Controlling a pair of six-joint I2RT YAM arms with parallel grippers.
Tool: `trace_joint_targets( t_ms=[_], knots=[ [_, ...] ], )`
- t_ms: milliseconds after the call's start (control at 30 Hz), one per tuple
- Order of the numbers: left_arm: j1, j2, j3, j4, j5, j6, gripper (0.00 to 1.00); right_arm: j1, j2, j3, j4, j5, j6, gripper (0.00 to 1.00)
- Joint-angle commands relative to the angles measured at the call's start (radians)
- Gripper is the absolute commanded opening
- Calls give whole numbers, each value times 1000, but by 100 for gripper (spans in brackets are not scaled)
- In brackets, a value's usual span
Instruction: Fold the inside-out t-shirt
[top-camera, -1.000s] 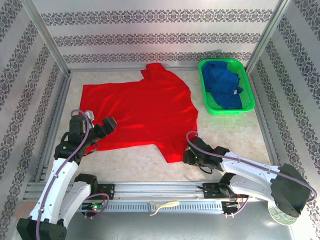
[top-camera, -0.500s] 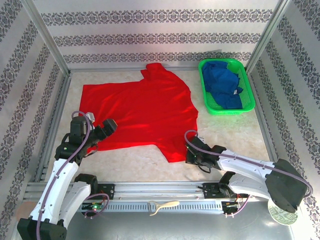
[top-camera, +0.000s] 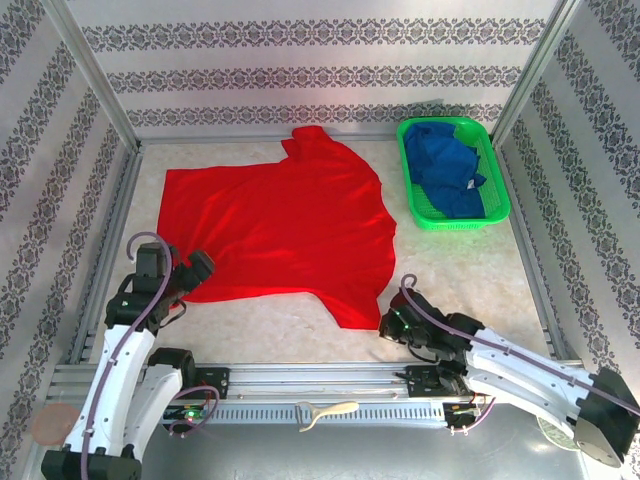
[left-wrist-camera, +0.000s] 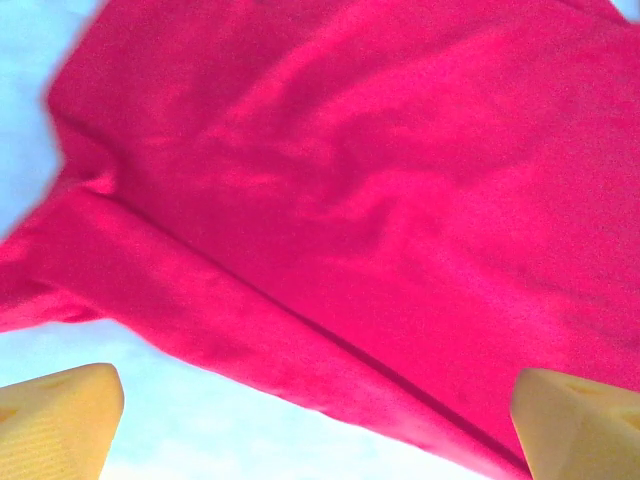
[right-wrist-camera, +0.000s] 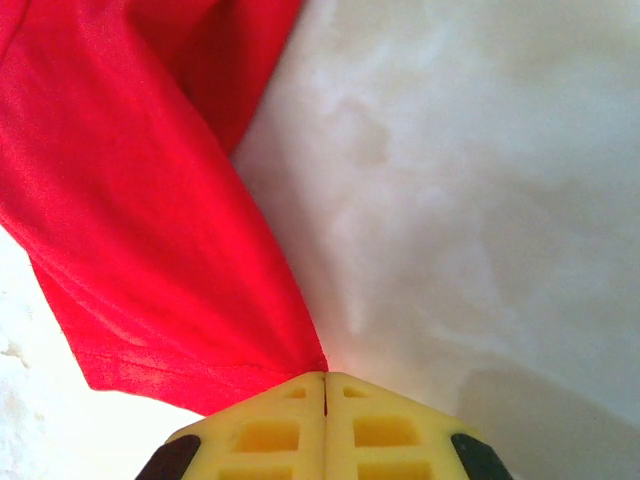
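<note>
The inside-out t-shirt (top-camera: 280, 225) is bright red and lies spread flat over the middle of the table, with one sleeve toward the back wall. My right gripper (top-camera: 386, 322) sits low at the shirt's near right corner. In the right wrist view this gripper (right-wrist-camera: 325, 385) is shut, and a pinch of the red cloth (right-wrist-camera: 150, 230) runs into the seam between its yellow fingers. My left gripper (top-camera: 197, 268) hovers at the shirt's near left hem. Seen from the left wrist, it (left-wrist-camera: 320, 445) stands open, yellow fingertips (left-wrist-camera: 60, 420) far apart, the red hem (left-wrist-camera: 300, 330) just beyond them.
A green basket (top-camera: 495, 185) holding a blue garment (top-camera: 445, 165) stands at the back right. Metal frame rails (top-camera: 110, 260) border the table on both sides and along the near edge. Bare pale tabletop (top-camera: 460, 270) lies to the right of the shirt.
My right gripper has shut on the shirt's near right corner. The left gripper has dropped toward the near left hem, still open.
</note>
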Motion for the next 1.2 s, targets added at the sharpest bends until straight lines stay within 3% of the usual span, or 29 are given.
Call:
trace_joint_targets(
  t_ms=[0, 167, 267, 400, 533, 600, 733, 1000, 1167],
  knots=[
    [45, 3, 5, -89, -150, -97, 99, 4, -52, -25, -95, 6, 52, 0],
    [61, 72, 16, -140, -319, -174, 99, 1, -87, -19, -127, -8, 59, 0],
    [77, 148, 21, -95, -356, -157, 99, -1, -108, -23, -128, -20, 63, 0],
    [120, 290, 22, -19, -318, -121, 99, -17, -68, -6, -118, -32, 27, 0],
    [152, 399, 34, 9, -279, -90, 76, -22, -16, 27, -118, -40, -18, 0],
    [161, 426, 45, 1, -301, -70, 69, -23, -3, 35, -124, -42, -34, 0],
    [183, 447, 40, 31, -318, -39, 67, -38, 3, 35, -126, -51, -48, 0],
    [194, 492, 12, 152, -250, 43, 64, -65, -23, 1, -129, -81, -33, 0],
    [194, 529, 6, 157, -212, 53, 53, -98, -20, -8, -120, -104, -44, 0]
  ],
)
